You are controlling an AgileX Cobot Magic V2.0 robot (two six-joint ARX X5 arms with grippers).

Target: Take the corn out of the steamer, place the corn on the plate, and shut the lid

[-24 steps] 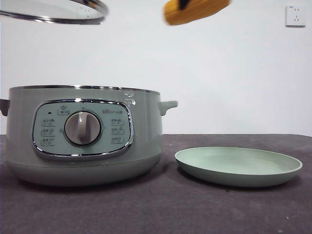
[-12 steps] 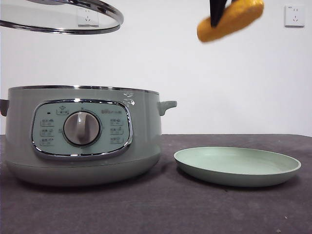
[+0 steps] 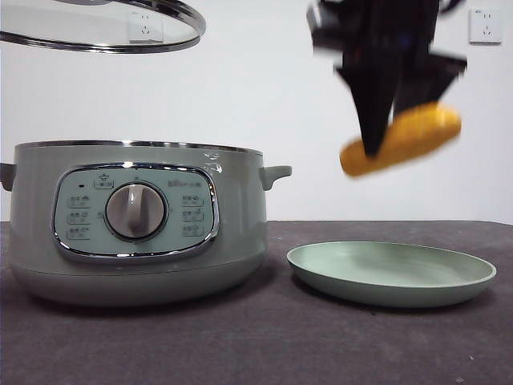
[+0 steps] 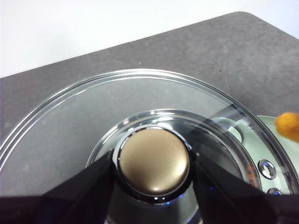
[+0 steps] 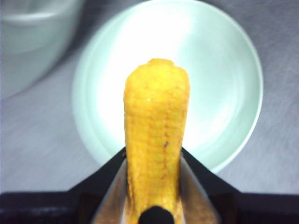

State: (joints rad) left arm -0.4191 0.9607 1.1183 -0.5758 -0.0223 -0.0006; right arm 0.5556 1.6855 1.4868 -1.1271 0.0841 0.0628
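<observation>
My right gripper (image 3: 377, 144) is shut on the yellow-orange corn (image 3: 405, 138), holding it tilted in the air above the pale green plate (image 3: 390, 273). In the right wrist view the corn (image 5: 156, 140) sits between the jaws over the plate (image 5: 224, 70). The sage-green steamer (image 3: 136, 220) stands open at the left. My left gripper (image 4: 154, 163) is shut on the knob (image 4: 154, 161) of the glass lid (image 3: 100, 24), which hangs high above the steamer.
The dark grey table (image 3: 256, 345) runs under both. A white wall with a socket (image 3: 486, 26) stands behind. The steamer's side handle (image 3: 275, 173) points toward the plate.
The right gripper has come down with the corn, from the top edge but is still well above the plate. The lid has hardly moved.
</observation>
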